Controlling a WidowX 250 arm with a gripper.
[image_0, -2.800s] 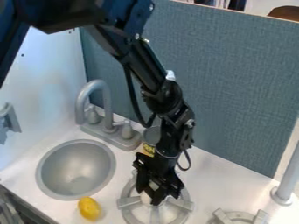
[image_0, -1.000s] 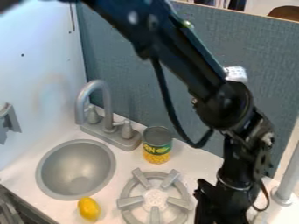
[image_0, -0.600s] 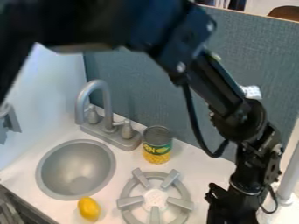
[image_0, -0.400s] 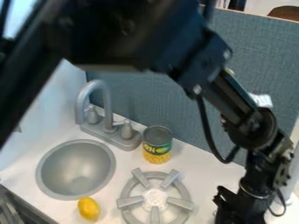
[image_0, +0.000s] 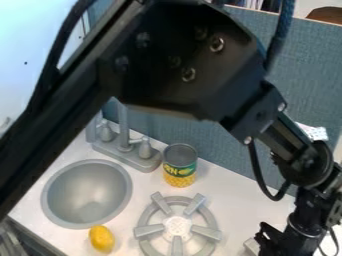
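My gripper (image_0: 286, 245) is low at the right corner of the camera view, over the right burner (image_0: 252, 246); its fingertips are cut off by the bottom edge. To its left stands a grey stove burner (image_0: 177, 226) with nothing on it. A can of corn (image_0: 180, 165) stands upright behind that burner, close to the faucet base. The yellow lemon (image_0: 101, 238) lies on the counter near the front edge, below the sink. Whether anything is between the gripper's fingers is hidden.
The round grey sink (image_0: 87, 194) is at the left, with the faucet (image_0: 124, 148) behind it, partly covered by the arm. A blue-grey panel (image_0: 220, 142) stands along the back. The arm's large links cross the upper left and middle.
The gripper has moved from the left burner to the right, at first low over the counter, lately further right. The arm's upper links now cover more of the view. Can and lemon stayed put.
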